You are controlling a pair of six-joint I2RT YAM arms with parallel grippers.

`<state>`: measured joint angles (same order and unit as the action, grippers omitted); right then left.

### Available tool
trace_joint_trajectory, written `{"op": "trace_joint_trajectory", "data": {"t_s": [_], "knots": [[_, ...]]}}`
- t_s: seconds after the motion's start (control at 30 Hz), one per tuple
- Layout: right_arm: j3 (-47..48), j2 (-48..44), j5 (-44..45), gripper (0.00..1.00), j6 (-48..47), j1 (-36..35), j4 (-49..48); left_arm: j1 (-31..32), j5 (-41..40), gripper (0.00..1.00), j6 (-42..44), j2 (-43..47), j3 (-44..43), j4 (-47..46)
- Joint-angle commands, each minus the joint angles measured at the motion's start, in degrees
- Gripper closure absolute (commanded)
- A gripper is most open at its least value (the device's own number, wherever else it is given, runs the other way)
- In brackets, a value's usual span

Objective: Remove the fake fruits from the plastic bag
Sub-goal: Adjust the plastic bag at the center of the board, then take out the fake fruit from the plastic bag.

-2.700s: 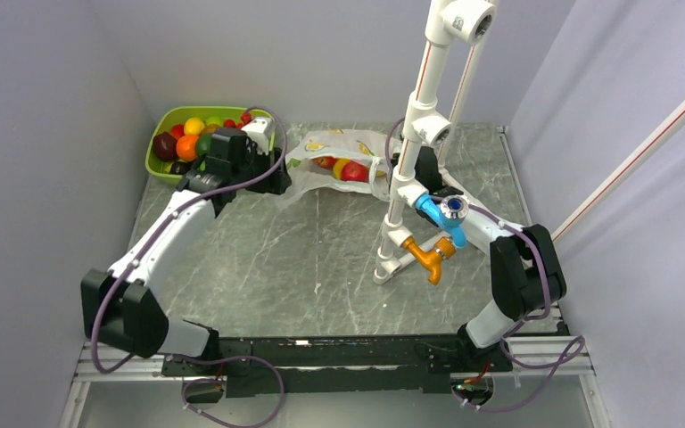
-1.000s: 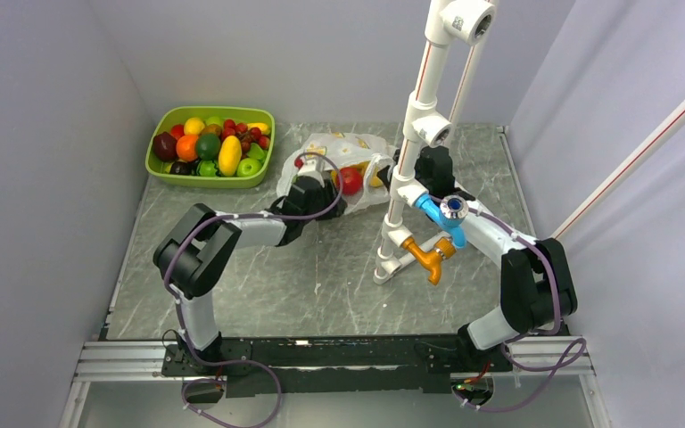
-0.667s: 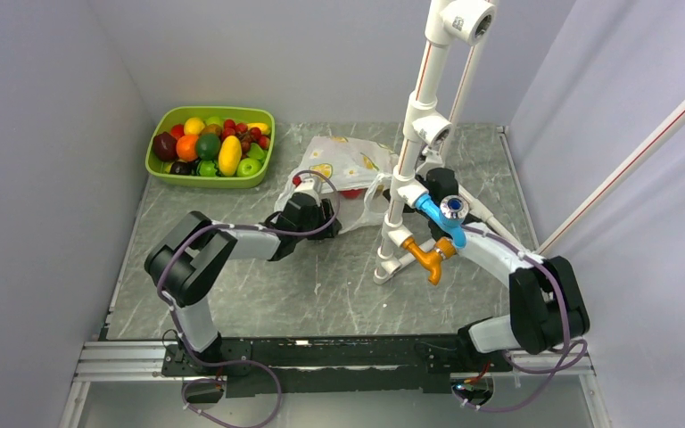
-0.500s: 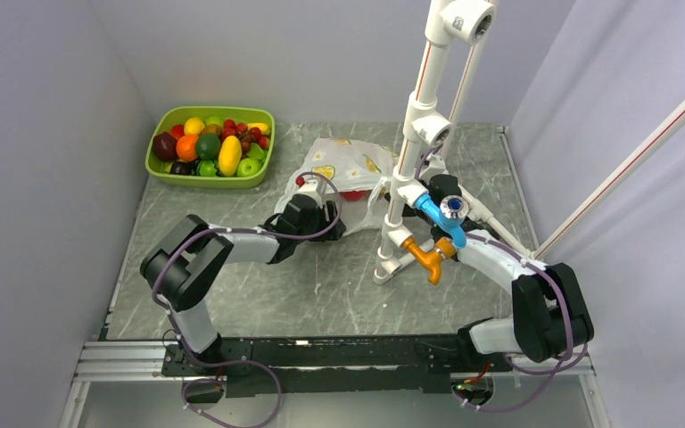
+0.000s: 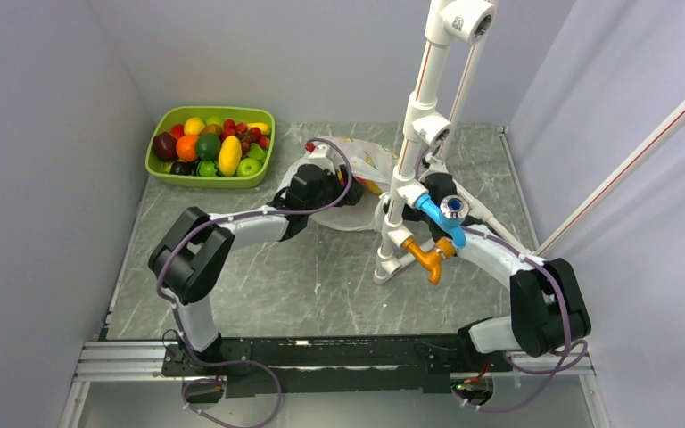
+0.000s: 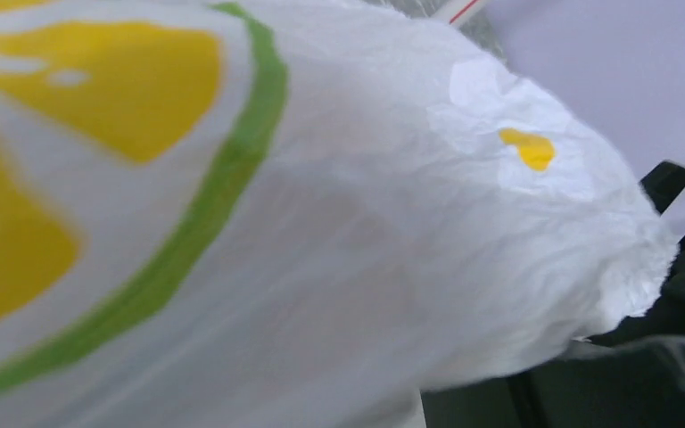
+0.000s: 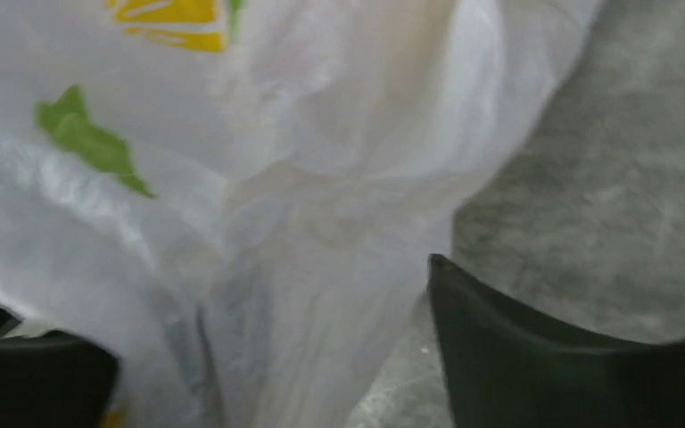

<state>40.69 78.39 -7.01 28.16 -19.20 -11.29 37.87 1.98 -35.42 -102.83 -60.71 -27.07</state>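
Right gripper point(image 7: 250, 312): fingers spread apart, plastic bag point(image 7: 321, 178) film hanging loose between them and touching the left-hand finger. Left gripper point(image 5: 337, 176) is pressed against the bag's left side; film fills its wrist view, so can't tell if its fingers are apart or together. Bag lies crumpled on the marble table point(image 5: 259, 259) at far middle, between the lime-green tray point(image 5: 210, 182) and the white PVC pipe stand point(image 5: 399, 201); fake fruits can't be made out.
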Motion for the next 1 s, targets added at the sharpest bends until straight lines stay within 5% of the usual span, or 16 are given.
{"op": "trace_joint_trajectory", "data": {"t_s": [0.0, 0.1, 0.27, 0.4, 0.6, 0.83, 0.97], "knots": [[4.52, -0.78, 11.11, 0.16, 0.57, -0.06, 15.59, 1.23, 4.2, 0.31, -3.58, -2.57, 2.98, -5.69], [1.29, -3.37, 14.11, 0.03, -0.36, 0.02, 19.33, 1.87, 5.92, 0.31, -5.83, -4.12, 4.66, -10.57], [-5.49, -5.44, 11.61, 0.07, 3.7, 1.27, 18.0, 3.02, 6.8, 0.31, -7.16, -5.33, 7.5, -14.11], [-6.99, -5.39, 13.76, 0.23, 5.74, 2.68, 17.72, 3.03, 6.85, 0.32, -8.63, -4.32, 13.37, -17.74], [-9.23, -10.67, 11.86, 0.73, 1.02, 2.66, 9.93, 2.27, 5.28, 0.32, -5.81, -1.79, 17.71, -17.6], [-13.03, -16.78, 4.65, 1.0, -2.14, 2.2, -2.68, 1.09, 5.56, 0.29, 2.35, 1.32, 8.67, -7.66], [-13.24, -17.46, 2.68, 1.0, -2.05, 1.67, -5.37, 0.0, 2.58, 0.29, 2.3, 0.21, 4.88, -6.19]]}}
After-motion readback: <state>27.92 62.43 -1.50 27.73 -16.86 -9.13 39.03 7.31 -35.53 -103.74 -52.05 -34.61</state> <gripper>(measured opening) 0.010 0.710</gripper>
